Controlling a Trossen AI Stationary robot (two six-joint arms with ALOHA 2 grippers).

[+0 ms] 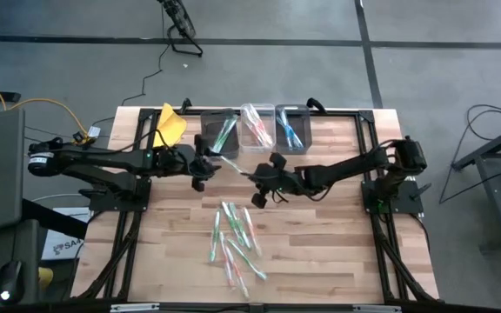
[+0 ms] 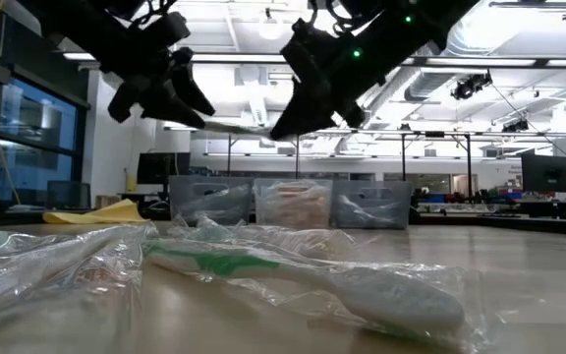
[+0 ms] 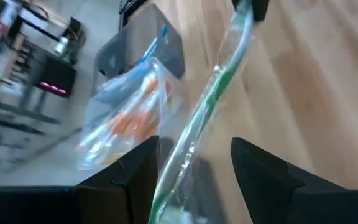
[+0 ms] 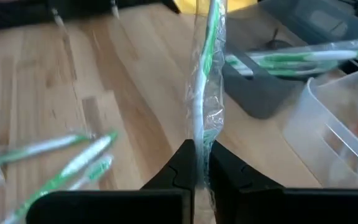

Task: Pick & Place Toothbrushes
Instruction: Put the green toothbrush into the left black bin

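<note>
My right gripper (image 1: 256, 181) is shut on a green and white toothbrush (image 1: 233, 169) in a clear wrapper, held above the middle of the table. The toothbrush reaches toward my left gripper (image 1: 205, 171), which is open. The toothbrush's free end (image 3: 182, 155) lies in the gap between the left fingers. Several more wrapped toothbrushes (image 1: 233, 239) lie flat on the table nearer the front. Three bins stand at the far edge: a dark one (image 1: 220, 130) with green toothbrushes, a clear one (image 1: 257, 128) with pink ones and a dark one (image 1: 291, 129) with blue ones. My right gripper pinches one end of the wrapped toothbrush (image 4: 199, 140) between its two fingers. The fingers slant down from the table's right and lie along the toothbrush, which runs straight on from them. The toothbrush is lifted clear of the table and stays about level (image 2: 234, 126).
A yellow cloth (image 1: 170, 124) lies at the far left corner, beside the bins. The loose toothbrushes (image 2: 303, 275) cover the middle front of the table, below both arms. Bare wood shows to the left and right of them.
</note>
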